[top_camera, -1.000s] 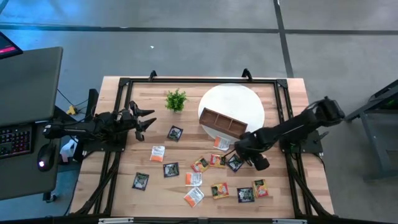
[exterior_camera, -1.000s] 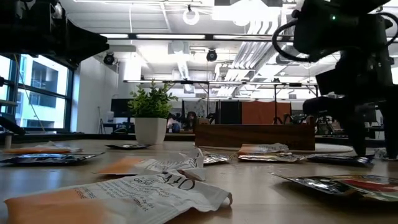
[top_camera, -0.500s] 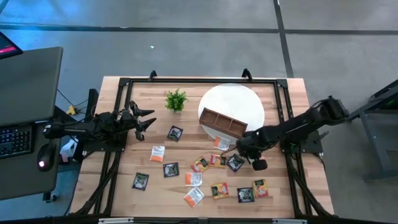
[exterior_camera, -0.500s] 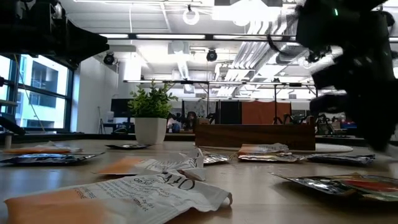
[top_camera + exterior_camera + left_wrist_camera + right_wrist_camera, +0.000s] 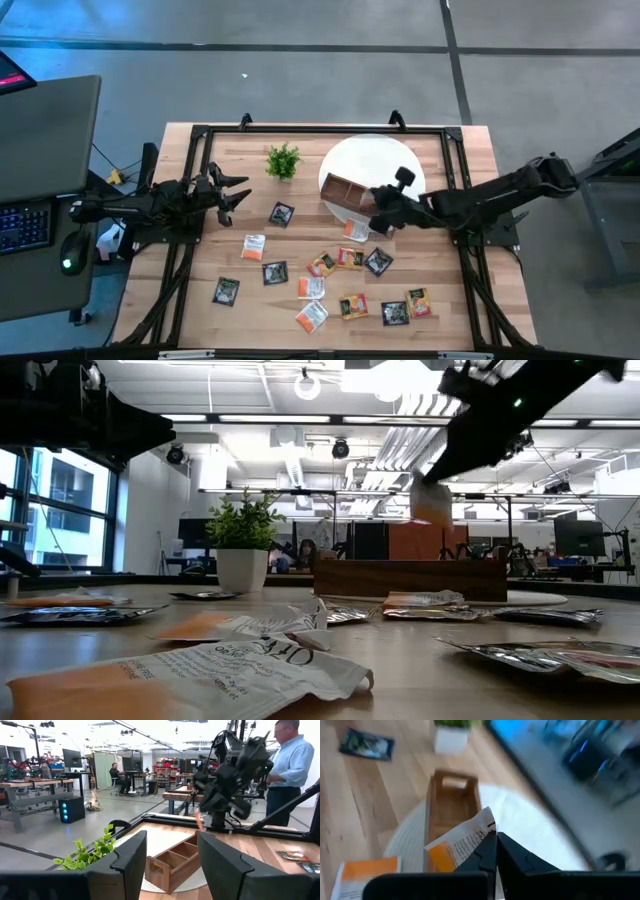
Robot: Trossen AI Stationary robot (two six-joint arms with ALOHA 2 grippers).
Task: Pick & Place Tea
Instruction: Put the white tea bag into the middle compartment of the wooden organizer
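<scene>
My right gripper point(image 5: 374, 207) is over the brown wooden compartment tray point(image 5: 358, 196), which lies on a round white mat point(image 5: 375, 160). It is shut on a white-and-orange tea sachet point(image 5: 460, 845); in the low view the sachet point(image 5: 432, 506) is above the tray point(image 5: 410, 578). Several other sachets lie flat on the table, among them a black one point(image 5: 282, 213) and a white-and-orange one point(image 5: 254, 246). My left gripper point(image 5: 240, 194) is open and empty over the table's left side, its fingers point(image 5: 131, 860) apart. My right gripper pinches the sachet between its two fingertips point(image 5: 490, 851) at one edge, near a corner point(image 5: 482, 829). The rest of the sachet sticks out to one side of the fingers. It is lifted clear and hangs below the gripper, above the tray.
A small green potted plant point(image 5: 283, 160) stands at the far side, left of the mat. A cluster of sachets point(image 5: 350, 257) lies near the tray, more toward the near edge point(image 5: 312, 315). A black frame point(image 5: 190, 180) runs along the table's sides. A person point(image 5: 290, 765) stands beyond the table.
My right gripper has risen from the cluster of sachets and gone toward the table's far edge and a little left, to above the tray, turning about as it went. It has carried the white-and-orange sachet up, clear of the table.
</scene>
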